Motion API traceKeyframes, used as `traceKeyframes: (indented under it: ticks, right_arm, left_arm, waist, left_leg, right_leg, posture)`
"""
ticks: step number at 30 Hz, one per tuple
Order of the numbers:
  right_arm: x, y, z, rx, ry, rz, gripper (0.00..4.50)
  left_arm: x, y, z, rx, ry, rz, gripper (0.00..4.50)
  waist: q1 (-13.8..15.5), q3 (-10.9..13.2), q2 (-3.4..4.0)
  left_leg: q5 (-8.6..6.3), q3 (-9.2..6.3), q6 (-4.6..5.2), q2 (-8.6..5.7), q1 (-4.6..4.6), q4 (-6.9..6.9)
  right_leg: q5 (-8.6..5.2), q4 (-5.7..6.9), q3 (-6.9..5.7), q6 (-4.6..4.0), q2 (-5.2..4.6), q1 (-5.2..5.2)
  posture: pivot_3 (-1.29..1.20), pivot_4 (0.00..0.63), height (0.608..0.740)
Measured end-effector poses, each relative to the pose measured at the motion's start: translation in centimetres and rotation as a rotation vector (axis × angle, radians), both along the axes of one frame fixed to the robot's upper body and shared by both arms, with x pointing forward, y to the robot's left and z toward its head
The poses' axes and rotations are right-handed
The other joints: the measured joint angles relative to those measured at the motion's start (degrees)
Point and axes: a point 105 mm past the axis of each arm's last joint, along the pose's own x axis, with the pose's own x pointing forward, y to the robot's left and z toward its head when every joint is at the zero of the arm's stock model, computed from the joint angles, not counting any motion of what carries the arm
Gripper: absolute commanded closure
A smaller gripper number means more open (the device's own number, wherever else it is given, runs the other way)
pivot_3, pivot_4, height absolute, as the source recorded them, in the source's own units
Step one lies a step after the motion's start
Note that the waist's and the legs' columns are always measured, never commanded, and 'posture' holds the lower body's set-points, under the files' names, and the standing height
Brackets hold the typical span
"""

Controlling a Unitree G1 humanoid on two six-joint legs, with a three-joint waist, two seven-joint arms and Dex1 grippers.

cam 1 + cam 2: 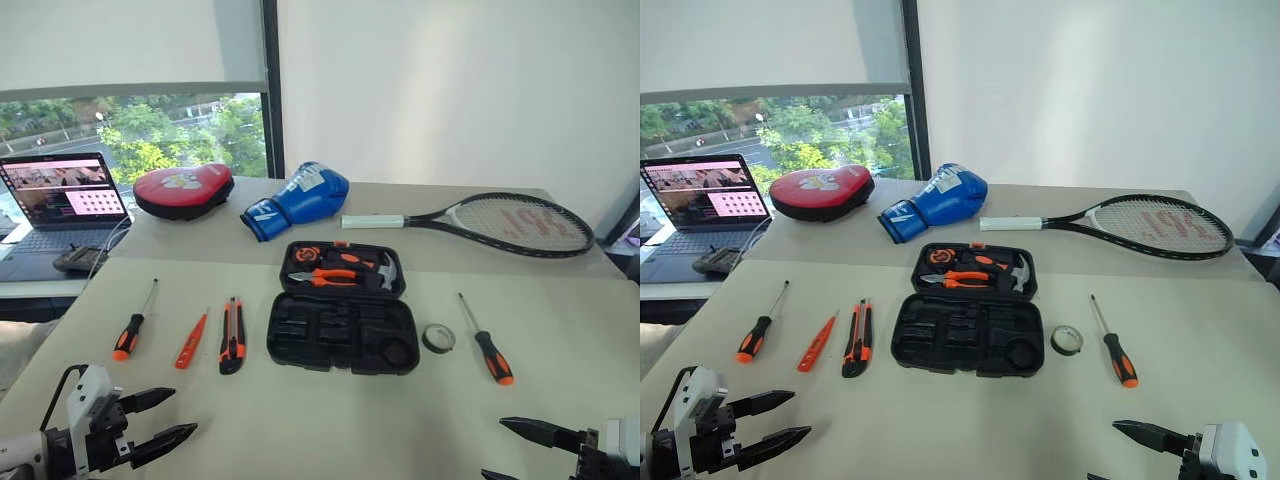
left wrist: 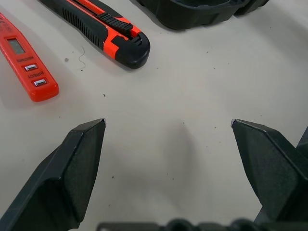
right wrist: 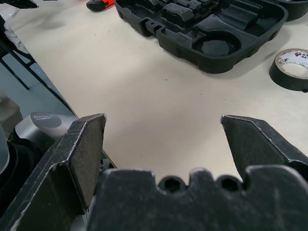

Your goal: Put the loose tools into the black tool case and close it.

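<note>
Left hand [image 1: 172, 417] low over the beige worktop [image 1: 330, 420], black fingers [image 2: 79, 159] spread wide, nothing between them. Right hand [image 1: 510, 450] likewise low over the worktop, fingers wide apart and empty.

Well ahead of both hands and roughly midway between them: black rounded-rectangle plastic tool case [image 1: 343, 333], lying open, near half with empty moulded slots, far half carrying orange-handled pliers and a small hammer.

Ahead of the left hand, a row of three loose tools, all apart from the case:
- black-and-orange handled screwdriver [image 1: 131, 330], farthest out to the left
- slim orange tester screwdriver [image 1: 191, 341], next inward
- orange-black utility knife [image 1: 232, 336], closest to the case, just beside its left edge

Ahead of the right hand:
- small black tape roll [image 1: 438, 338], lying flat just beside the right edge of the case
- second black-and-orange handled screwdriver [image 1: 486, 343], a little farther right, handle end nearest the hand

From the left wrist: knife butt and tester handle beyond the fingertips, untouched. From the right wrist: case's near half and tape roll [image 3: 291, 69] beyond the fingertips, untouched.

Far beyond the case: red-black round punch pad [image 1: 184, 190], blue boxing glove [image 1: 297, 199], tennis racket [image 1: 490, 222]. Off to the far left, open laptop [image 1: 60, 200].
</note>
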Motion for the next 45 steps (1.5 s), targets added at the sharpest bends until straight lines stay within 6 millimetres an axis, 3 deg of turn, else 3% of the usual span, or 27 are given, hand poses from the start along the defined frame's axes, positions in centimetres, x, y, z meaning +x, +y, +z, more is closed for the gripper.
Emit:
traceKeyframes:
  ticks: [3, 7, 10, 13, 18, 22, 24, 25, 33, 35, 37, 40, 42, 43, 44, 45]
  right_arm:
    - [0.7, 0.4, 0.6, 0.017, -0.037, -0.002, 0.06]
    - [3.3, 4.4, 4.7, 0.125, -0.238, 0.113, 0.06]
    - [4.2, 6.6, 6.6, 0.203, -0.301, 0.180, 0.06]
    - [4.7, 8.1, 7.7, 0.241, -0.313, 0.242, 0.06]
    - [5.0, 10.1, 8.9, 0.262, -0.318, 0.334, 0.06]
    - [5.2, 10.7, 9.3, 0.257, -0.315, 0.356, 0.06]
    - [5.2, 10.8, 9.4, 0.251, -0.313, 0.360, 0.00]
    - [5.2, 10.8, 9.3, 0.250, -0.309, 0.357, 0.00]
    - [4.6, 10.6, 8.1, 0.227, -0.261, 0.318, 0.00]
    - [4.6, 10.5, 7.8, 0.227, -0.258, 0.298, 0.00]
    - [4.7, 10.6, 7.8, 0.233, -0.273, 0.271, 0.00]
    - [4.9, 10.7, 7.9, 0.233, -0.302, 0.242, 0.00]
    - [4.7, 10.6, 7.8, 0.240, -0.301, 0.212, 0.00]
    - [4.7, 10.5, 7.6, 0.237, -0.295, 0.193, 0.00]
    - [4.7, 10.3, 7.6, 0.232, -0.293, 0.181, 0.00]
    - [4.6, 10.1, 7.4, 0.221, -0.291, 0.158, 0.00]
  left_arm:
    - [0.7, 0.1, 0.1, -0.017, -0.024, 0.047, 0.00]
    - [4.3, 0.3, 1.6, -0.104, -0.123, 0.246, 0.00]
    - [6.4, 1.9, 2.2, -0.092, -0.140, 0.426, 0.00]
    - [8.1, 3.7, 3.3, -0.049, -0.139, 0.600, 0.00]
    - [10.2, 7.5, 4.8, 0.148, -0.055, 0.801, 0.00]
    - [11.5, 10.0, 3.8, 0.212, 0.105, 0.906, 0.00]
    - [11.9, 10.3, 2.1, 0.236, 0.201, 0.892, 0.52]
    - [12.4, 10.4, 2.2, 0.235, 0.200, 0.886, 0.67]
    - [13.7, 10.3, 2.3, 0.215, 0.229, 0.817, 3.72]
    - [14.2, 9.4, 2.7, 0.163, 0.217, 0.778, 3.84]
    - [15.7, 6.7, 4.2, 0.030, 0.152, 0.669, 3.84]
    - [18.0, 0.9, 9.8, -0.140, -0.012, 0.428, 3.84]
    - [17.5, -3.4, 12.4, -0.109, -0.093, 0.176, 3.84]
    - [16.7, -6.7, 13.0, -0.061, -0.134, -0.021, 3.84]
    - [16.1, -8.4, 12.9, -0.025, -0.155, -0.136, 3.84]
    - [15.2, -11.1, 12.0, 0.050, -0.182, -0.335, 3.84]
  waist:
    - [0.00, 0.02, 0.05]
    - [-0.06, 0.03, 0.04]
    - [-0.06, 0.07, -0.06]
    - [0.09, 0.10, -0.13]
    - [0.08, 0.18, -0.29]
    - [-0.01, 0.18, -0.29]
    - [-0.05, 0.18, -0.29]
    - [0.02, 0.17, -0.28]
    - [0.09, 0.12, -0.13]
    - [0.15, 0.13, -0.17]
    - [0.50, 0.19, -0.32]
    - [0.92, 0.18, -0.79]
    - [0.59, 0.15, -0.83]
    - [0.46, 0.06, -0.67]
    - [0.39, 0.00, -0.55]
    - [0.21, -0.05, -0.45]
  left_leg:
    - [0.00, -0.01, 0.00, 0.00, 0.03, 0.00]
    - [0.03, -0.02, -0.07, 0.03, 0.22, 0.01]
    - [0.07, -0.01, -0.01, 0.01, 0.19, 0.00]
    - [0.25, -0.03, 0.32, -0.04, 0.09, 0.00]
    - [0.20, -0.01, 0.25, -0.05, 0.01, 0.00]
    - [0.19, 0.05, 0.23, -0.06, -0.01, -0.01]
    - [0.19, 0.08, 0.21, -0.06, -0.05, -0.01]
    - [0.20, 0.08, 0.16, -0.06, -0.01, -0.01]
    - [0.12, 0.03, -0.14, 0.03, 0.00, -0.04]
    - [0.15, 0.01, -0.17, 0.02, -0.07, -0.04]
    - [0.20, -0.06, -0.25, -0.03, -0.32, 0.02]
    - [0.67, -0.13, -0.42, -0.10, -0.82, 0.29]
    - [0.64, -0.02, -0.33, -0.20, -0.83, 0.25]
    - [0.60, 0.09, -0.25, -0.22, -0.77, 0.24]
    - [0.58, 0.18, -0.22, -0.24, -0.73, 0.24]
    - [0.54, 0.33, -0.15, -0.28, -0.62, 0.16]
  right_leg:
    - [0.00, 0.01, 0.01, 0.01, -0.02, 0.02]
    - [0.16, 0.05, -0.02, 0.12, -0.06, 0.17]
    - [0.38, 0.08, -0.06, 0.41, 0.05, 0.23]
    - [0.62, 0.06, -0.15, 0.02, 0.39, 0.20]
    - [0.63, 0.05, -0.22, -0.01, 0.59, 0.14]
    - [0.63, 0.05, -0.27, -0.01, 0.67, 0.11]
    - [0.63, 0.05, -0.27, -0.01, 0.67, 0.06]
    - [0.63, 0.08, -0.27, -0.02, 0.64, 0.09]
    - [0.64, 0.14, -0.10, -0.11, 0.04, 0.05]
    - [0.64, 0.14, -0.14, -0.11, 0.01, 0.03]
    - [0.65, 0.14, -0.27, -0.11, -0.05, -0.08]
    - [0.77, 0.20, -0.54, -0.09, 0.11, -0.46]
    - [0.79, 0.19, -0.53, -0.07, 0.39, -0.46]
    - [0.78, 0.12, -0.44, -0.06, 0.41, -0.42]
    - [0.77, 0.07, -0.34, -0.05, 0.42, -0.40]
    - [0.74, 0.02, -0.19, -0.03, 0.46, -0.35]
  posture:
    - [0.00, 0.150, 0.740]
    - [0.00, 0.150, 0.740]
    - [0.00, 0.150, 0.740]
    - [0.00, 0.150, 0.740]
    - [0.00, 0.150, 0.740]
    - [0.00, 0.150, 0.740]
    - [0.00, 0.150, 0.740]
    - [0.00, 0.150, 0.740]
    - [0.00, 0.150, 0.740]
    - [0.00, 0.150, 0.740]
    - [0.00, 0.150, 0.740]
    - [0.00, 0.150, 0.740]
    - [0.00, 0.150, 0.740]
    - [0.00, 0.150, 0.740]
    - [0.00, 0.150, 0.740]
    - [0.00, 0.150, 0.740]
